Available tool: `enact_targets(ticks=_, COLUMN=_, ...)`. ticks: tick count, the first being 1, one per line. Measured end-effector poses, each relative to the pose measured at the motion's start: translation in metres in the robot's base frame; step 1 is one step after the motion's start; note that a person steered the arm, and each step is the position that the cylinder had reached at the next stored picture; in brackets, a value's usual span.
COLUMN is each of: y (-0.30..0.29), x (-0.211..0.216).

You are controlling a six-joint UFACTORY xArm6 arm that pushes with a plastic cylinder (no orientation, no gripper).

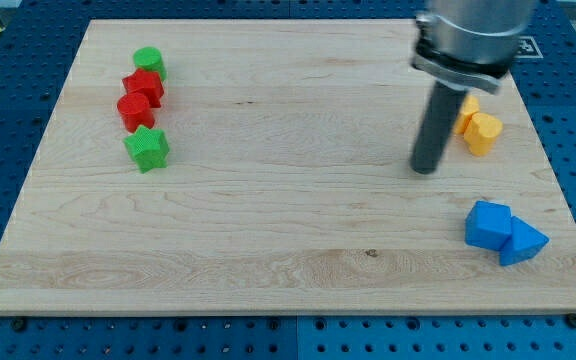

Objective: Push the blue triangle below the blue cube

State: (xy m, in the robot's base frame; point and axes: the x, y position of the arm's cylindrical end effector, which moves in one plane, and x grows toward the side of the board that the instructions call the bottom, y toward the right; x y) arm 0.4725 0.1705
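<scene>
The blue cube (488,224) sits near the view's bottom right corner of the wooden board (268,200). The blue triangle (523,242) lies against it, at its right and slightly lower, touching it. My tip (426,168) rests on the board above and to the left of both blue blocks, a clear gap away. The rod rises up to the arm's grey body at the view's top right.
Two yellow blocks (479,128) sit just right of the rod, partly hidden by it. At the view's left stand a green cylinder (150,62), two red blocks (139,97) and a green star (147,148) in a column.
</scene>
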Motion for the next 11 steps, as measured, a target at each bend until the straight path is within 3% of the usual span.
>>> enact_targets(ticks=1, y=0.054, x=0.024)
enact_targets(ticks=2, y=0.055, x=0.025)
enact_targets(ticks=4, y=0.081, x=0.087)
enact_targets(ticks=8, y=0.082, x=0.099)
enact_targets(ticks=11, y=0.052, x=0.101)
